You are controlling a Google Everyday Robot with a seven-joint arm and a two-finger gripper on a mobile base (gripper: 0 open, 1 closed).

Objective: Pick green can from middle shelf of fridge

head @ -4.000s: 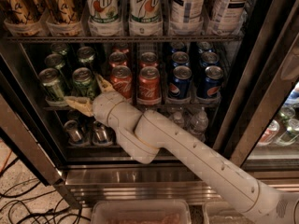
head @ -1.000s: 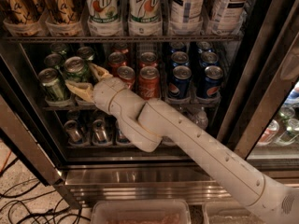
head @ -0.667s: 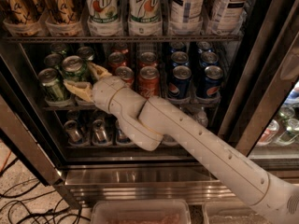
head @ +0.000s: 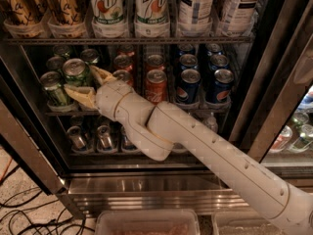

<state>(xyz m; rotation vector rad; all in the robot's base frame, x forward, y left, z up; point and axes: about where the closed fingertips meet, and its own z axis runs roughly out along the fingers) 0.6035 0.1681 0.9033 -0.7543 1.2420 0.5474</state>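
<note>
The fridge (head: 146, 186) stands open in the camera view. Its middle shelf (head: 215, 106) carries lanes of short cans. My gripper (head: 81, 81) reaches in at the shelf's left side, with one tan finger (head: 101, 74) above and right of a green can (head: 74, 69) and the other below it. The fingers are shut on that can, which sits tilted and slightly raised. Another green can (head: 53, 87) stands just to its left, and more green cans stand behind. My white arm runs from the lower right across the shelf below.
Red Coca-Cola cans (head: 155, 85) and blue Pepsi cans (head: 188, 85) fill the lanes to the right. Tall 7up bottles (head: 105, 9) stand on the rack above, small cans (head: 78, 137) on the rack below. Cables (head: 19, 214) lie on the floor at the left, and clear bins (head: 146, 222) sit below.
Four seconds ago the gripper sat lower, in front of the green cans. It has since risen and closed on one can, which shifted up and left. Almost nothing moved in the last second.
</note>
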